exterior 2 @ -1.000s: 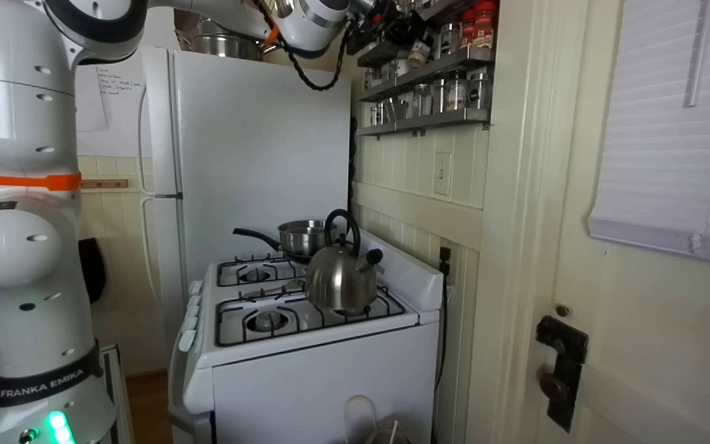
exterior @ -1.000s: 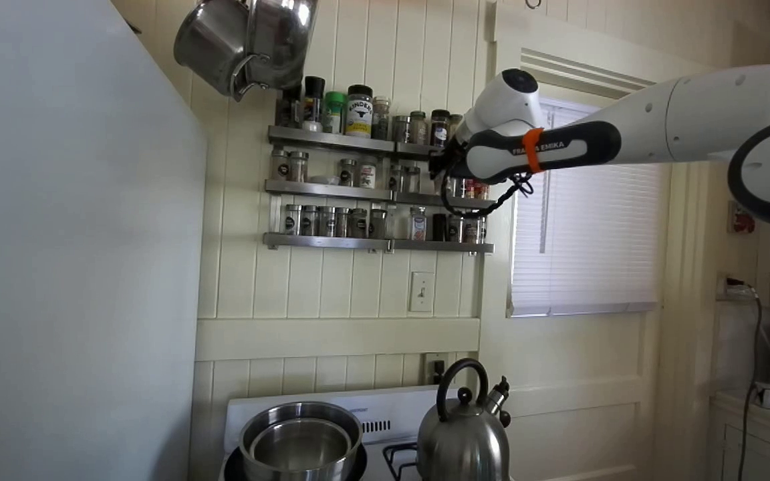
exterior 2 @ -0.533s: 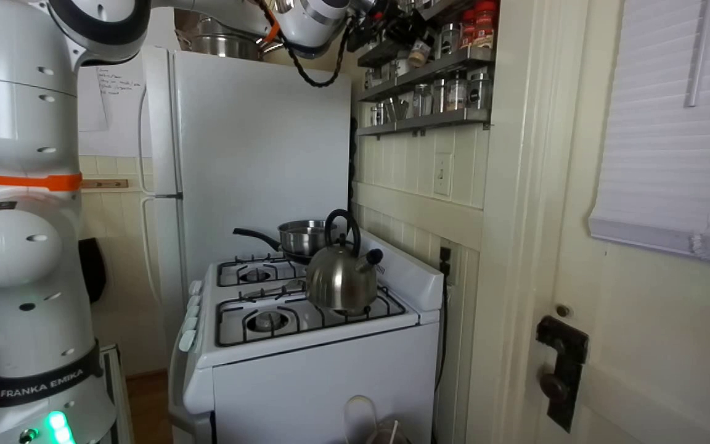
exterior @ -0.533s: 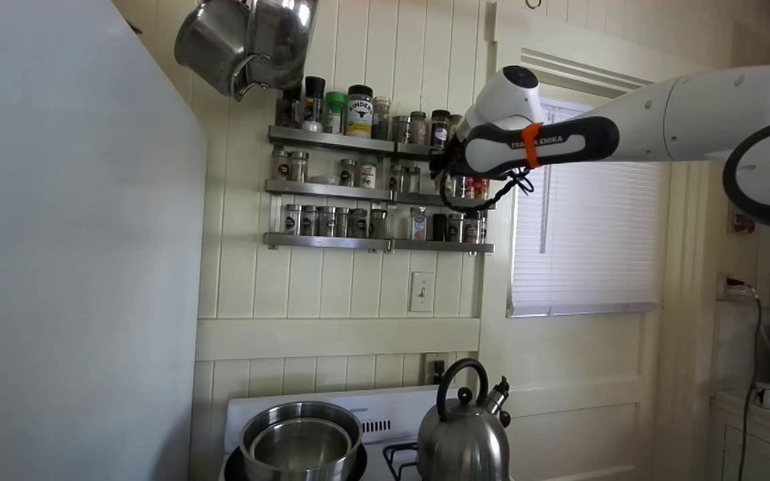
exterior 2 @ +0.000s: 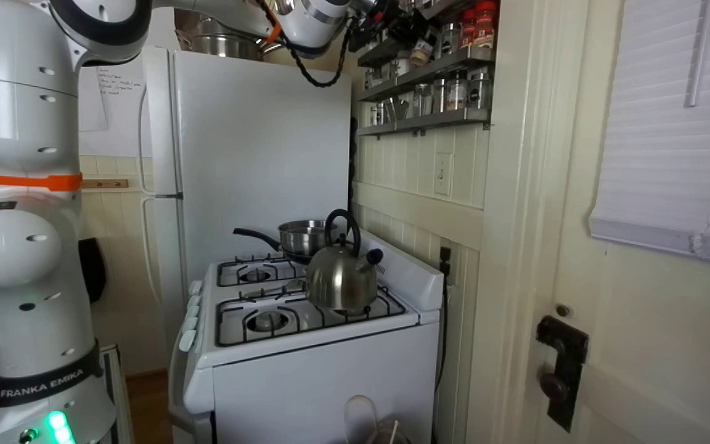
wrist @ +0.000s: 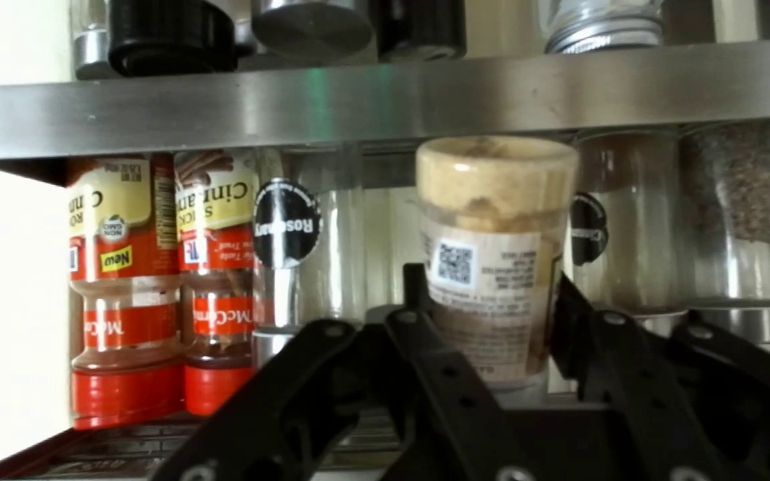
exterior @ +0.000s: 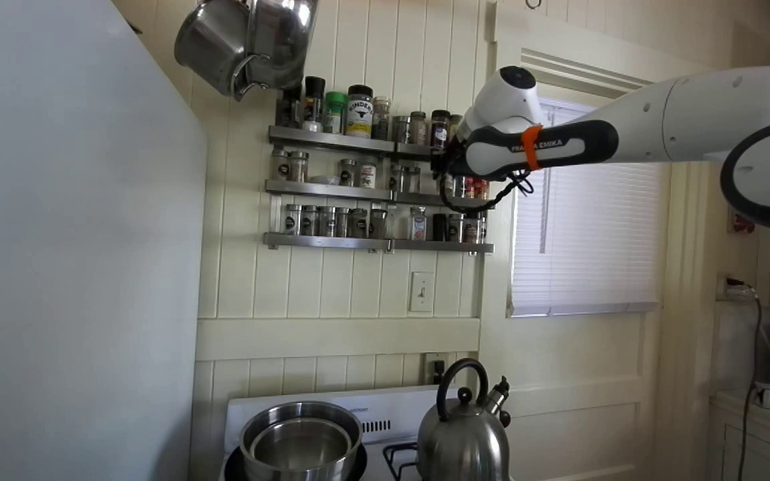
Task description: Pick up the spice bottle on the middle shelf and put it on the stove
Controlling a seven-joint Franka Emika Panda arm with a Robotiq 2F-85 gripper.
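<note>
The wrist view is upside down. The spice bottle [wrist: 492, 287], pale cream with a printed label, sits between the two black fingers of my gripper [wrist: 492, 300], which touch it on both sides. In an exterior view the bottle [exterior 2: 421, 53] hangs tilted below the gripper [exterior 2: 413, 31], just above the front rail of the middle shelf [exterior 2: 441, 70]. That rail also shows in the wrist view [wrist: 385, 100]. In an exterior view the wrist hides the bottle. The white stove [exterior 2: 324, 376] stands below the rack; its back panel [exterior: 395, 401] shows in an exterior view.
A kettle [exterior 2: 339, 283] and a pan [exterior 2: 302, 237] stand on the stove near its back. A front burner [exterior 2: 269, 320] faces the robot. Red-lidded jars [wrist: 127, 394] and clear jars [wrist: 632, 220] stand close by on the middle shelf. Pots [exterior: 214, 47] hang above. A fridge [exterior 2: 262, 142] stands beside the stove.
The arm has shifted only slightly, with the elbow and wrist moving a little. The bottle stays in the gripper, almost in the same place.
</note>
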